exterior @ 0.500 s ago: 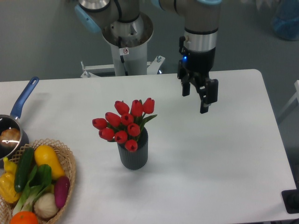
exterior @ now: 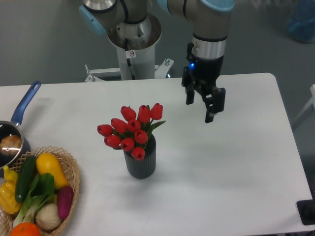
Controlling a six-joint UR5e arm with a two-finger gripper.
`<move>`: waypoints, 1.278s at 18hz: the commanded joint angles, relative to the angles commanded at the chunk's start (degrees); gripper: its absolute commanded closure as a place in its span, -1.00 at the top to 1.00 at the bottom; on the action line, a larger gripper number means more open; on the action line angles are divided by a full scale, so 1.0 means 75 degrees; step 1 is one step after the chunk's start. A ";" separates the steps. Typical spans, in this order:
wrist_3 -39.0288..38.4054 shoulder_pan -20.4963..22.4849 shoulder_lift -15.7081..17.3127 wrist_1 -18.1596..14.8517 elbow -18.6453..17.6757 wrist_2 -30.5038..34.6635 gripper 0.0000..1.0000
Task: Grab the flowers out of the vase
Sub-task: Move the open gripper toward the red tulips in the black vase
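A: The gripper [exterior: 199, 108] had shifted slightly left toward the flowers [exterior: 131, 131], jaws spread and empty.

B: And the tulips?

A: They sat untouched in the vase [exterior: 141, 163]; the approach looked barely begun.

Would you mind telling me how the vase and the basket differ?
The vase is dark, ribbed and upright mid-table; the basket is pale, woven, wide and cut off at the picture's corner. The vase holds red flowers; the basket holds mixed vegetables. Both sit on the white table.
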 joint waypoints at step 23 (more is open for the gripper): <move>0.0406 -0.0117 -0.0667 -0.0047 -0.0540 0.0268 1.00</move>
